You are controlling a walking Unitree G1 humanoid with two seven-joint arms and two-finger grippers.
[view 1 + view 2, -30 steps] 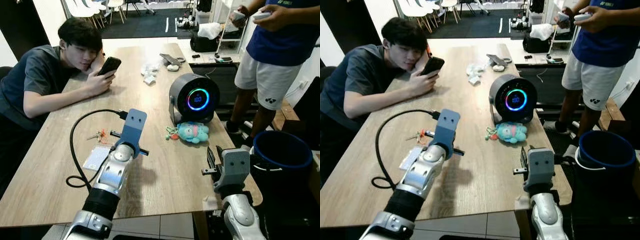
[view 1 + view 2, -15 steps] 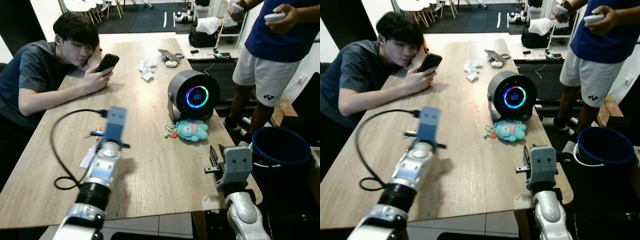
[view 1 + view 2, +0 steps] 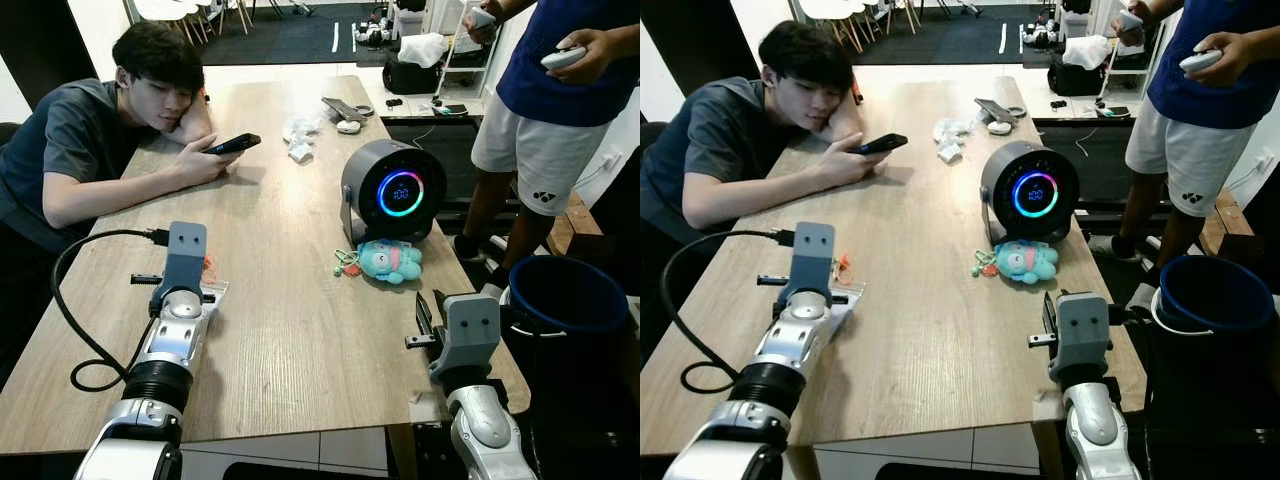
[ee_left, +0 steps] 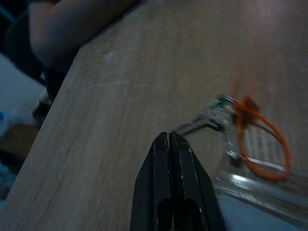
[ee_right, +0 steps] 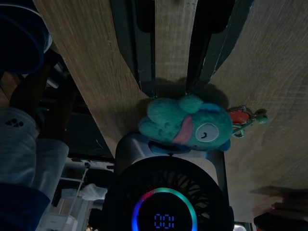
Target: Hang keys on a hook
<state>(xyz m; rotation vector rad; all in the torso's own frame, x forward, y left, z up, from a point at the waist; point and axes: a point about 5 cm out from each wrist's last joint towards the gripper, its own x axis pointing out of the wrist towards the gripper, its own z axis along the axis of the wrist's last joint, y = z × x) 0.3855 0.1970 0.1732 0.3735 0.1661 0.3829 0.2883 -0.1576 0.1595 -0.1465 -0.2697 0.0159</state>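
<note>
On the table (image 3: 300, 330), the keys (image 4: 226, 122) lie near the left edge, partly on a plastic sleeve (image 3: 207, 297). The fan (image 3: 392, 192) stands toward the right edge, the plush toy (image 3: 390, 260) just before it. A bucket (image 3: 565, 300) stands beyond the right edge.

A: Count on the wooden tabletop (image 3: 300, 330)?
B: One key bunch with orange loop (image 4: 240, 130), one teal plush toy (image 3: 392, 261), one round black fan with glowing ring display (image 3: 392, 192). Two people.

I see a matt wood-grain tabletop (image 3: 290, 330), metal keys (image 4: 216, 120) at the left, and a fuzzy plush toy (image 3: 392, 260).
</note>
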